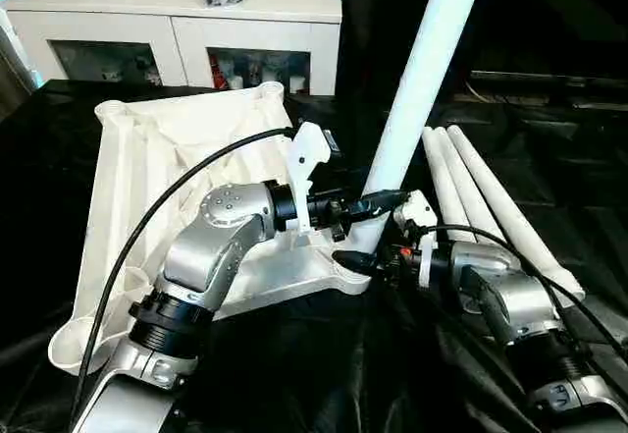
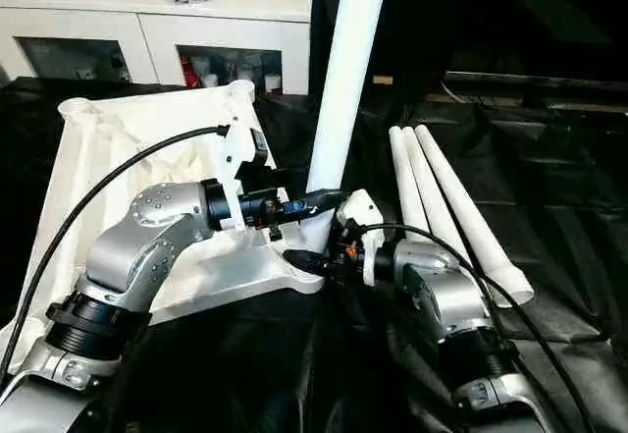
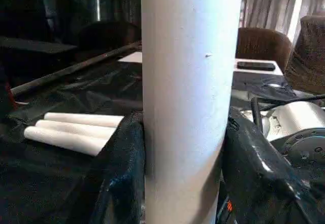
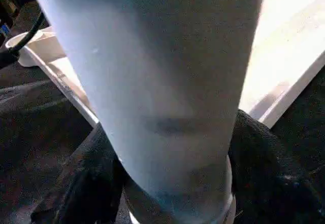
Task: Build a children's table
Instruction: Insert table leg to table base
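The white tabletop [image 1: 147,158] lies upside down on black cloth, its ribbed underside facing up. One white leg [image 1: 422,70] stands tilted in the near right corner socket [image 1: 355,278]. My left gripper [image 1: 378,205] reaches in from the left and is shut on this leg a little above the socket. In the left wrist view its fingers [image 3: 122,173] press both sides of the tube [image 3: 188,82]. My right gripper [image 1: 361,248] holds the same leg lower down, right at the socket. Its fingers [image 4: 264,173] hug the leg's base [image 4: 162,82].
Three more white legs [image 1: 491,197] lie side by side on the cloth to the right of the standing one. A white glass-doored cabinet [image 1: 177,21] stands behind the tabletop. Black cables loop over both forearms.
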`<state>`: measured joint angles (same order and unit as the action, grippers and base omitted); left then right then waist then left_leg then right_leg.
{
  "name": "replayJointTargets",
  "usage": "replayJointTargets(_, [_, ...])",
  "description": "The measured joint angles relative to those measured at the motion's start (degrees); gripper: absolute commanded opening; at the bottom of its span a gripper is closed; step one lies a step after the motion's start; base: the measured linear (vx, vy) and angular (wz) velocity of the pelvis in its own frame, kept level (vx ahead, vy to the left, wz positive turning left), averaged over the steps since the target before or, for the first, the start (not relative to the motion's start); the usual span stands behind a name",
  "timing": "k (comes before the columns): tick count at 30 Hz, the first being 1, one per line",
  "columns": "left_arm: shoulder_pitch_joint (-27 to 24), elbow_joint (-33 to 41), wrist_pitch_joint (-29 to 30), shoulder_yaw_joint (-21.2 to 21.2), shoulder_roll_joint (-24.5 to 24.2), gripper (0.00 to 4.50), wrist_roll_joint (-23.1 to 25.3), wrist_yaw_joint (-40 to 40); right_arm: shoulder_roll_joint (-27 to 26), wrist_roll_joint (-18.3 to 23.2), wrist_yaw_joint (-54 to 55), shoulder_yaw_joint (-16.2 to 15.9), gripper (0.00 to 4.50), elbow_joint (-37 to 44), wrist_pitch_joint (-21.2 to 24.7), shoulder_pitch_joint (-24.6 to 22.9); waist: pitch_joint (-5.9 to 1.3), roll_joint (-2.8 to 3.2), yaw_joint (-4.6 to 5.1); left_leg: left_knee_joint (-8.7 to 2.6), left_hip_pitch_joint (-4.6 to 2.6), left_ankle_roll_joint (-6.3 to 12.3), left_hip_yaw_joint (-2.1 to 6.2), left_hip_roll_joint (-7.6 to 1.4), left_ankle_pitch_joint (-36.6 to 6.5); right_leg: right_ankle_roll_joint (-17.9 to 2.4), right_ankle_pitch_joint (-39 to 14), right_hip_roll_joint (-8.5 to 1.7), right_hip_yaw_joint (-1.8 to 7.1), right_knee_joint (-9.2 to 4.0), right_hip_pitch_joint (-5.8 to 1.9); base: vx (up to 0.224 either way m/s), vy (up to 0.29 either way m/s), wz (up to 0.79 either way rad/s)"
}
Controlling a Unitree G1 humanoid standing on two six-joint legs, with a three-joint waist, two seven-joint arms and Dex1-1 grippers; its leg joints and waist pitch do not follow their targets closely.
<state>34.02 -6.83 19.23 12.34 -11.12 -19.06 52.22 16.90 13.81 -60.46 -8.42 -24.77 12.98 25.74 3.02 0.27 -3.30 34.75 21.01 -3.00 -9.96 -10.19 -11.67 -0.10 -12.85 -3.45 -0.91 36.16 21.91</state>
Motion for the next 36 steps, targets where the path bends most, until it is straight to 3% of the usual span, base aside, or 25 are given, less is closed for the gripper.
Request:
replayJointTargets(2, [0.0,0.2,0.1,0.4,-0.2,1.85,0.0,0.0,-0.1,0.0,0.0,0.0,2.47,0.0,0.0,0.0,0.0,0.0,0.0,-0.03,-0.01,0.0,0.0,0.0,0.0,0.0,0.0,0.0,0.0,-0.01,0.0,0.0,0.0,0.0])
replayJointTargets(4, [0.0,0.3,0.4,0.4,-0.3,2.55,0.0,0.0,-0.1,0.0,0.0,0.0,2.46,0.0,0.0,0.0,0.0,0.0,0.01,-0.05,0.0,0.0,0.0,0.01,0.0,0.0,0.0,0.0,0.0,-0.02,0.0,0.0,0.0,0.0])
replayJointTargets(10, [-2.7,0.0,1.6,0.8,-2.6,2.96,1.5,-0.7,-0.4,0.1,0.4,-0.3,2.46,1.1,0.5,-0.1,0.06,0.08,0.17,-0.25,0.05,-0.15,-0.01,0.01,0.1,0.0,0.0,0.02,-0.01,-0.1,0.12,0.0,0.0,0.0])
replayJointTargets(17, [-9.4,3.5,1.1,0.0,-9.0,2.99,1.9,1.3,-1.5,0.1,0.7,-0.4,2.45,1.2,0.5,-0.1,0.07,0.09,1.11,-0.42,0.06,-0.19,-0.01,-0.01,0.1,0.0,0.0,0.08,-0.01,-0.27,0.16,0.0,0.0,0.0])
replayJointTargets(21, [-12.3,4.1,1.5,-0.7,-12.5,2.99,2.6,2.6,-1.3,0.1,1.2,-0.1,2.45,1.2,0.5,-0.2,0.09,0.06,0.96,-0.44,0.07,-0.19,-0.01,-0.01,0.1,0.0,0.0,0.07,-0.02,-0.35,0.13,0.0,0.0,0.0])
replayJointTargets(25, [-14.8,4.9,0.1,1.5,-14.9,2.99,4.9,3.6,-1.8,0.0,1.9,-0.3,2.45,1.2,0.5,-0.3,0.09,0.07,1.05,-0.44,0.04,-0.19,-0.01,0.01,0.1,0.0,0.0,0.06,0.0,-0.34,0.12,0.0,0.0,0.0])
replayJointTargets(26, [-15.8,4.9,-0.2,2.6,-15.6,2.7,5.9,3.7,-1.8,0.1,1.9,-0.3,2.45,1.2,0.5,-0.3,0.09,0.08,1.1,-0.45,0.03,-0.19,-0.02,0.01,0.1,0.0,0.0,0.06,0.01,-0.33,0.12,0.0,0.0,0.0])
replayJointTargets(36, [-16.7,3.2,1.6,6.5,-16.6,1.79,11.7,1.5,-2.0,0.0,2.4,-0.3,2.45,1.2,0.5,-0.3,0.09,0.09,1.16,-0.47,0.03,-0.22,-0.01,0.01,0.1,0.0,0.0,0.07,-0.01,-0.31,0.13,0.0,0.0,0.0])
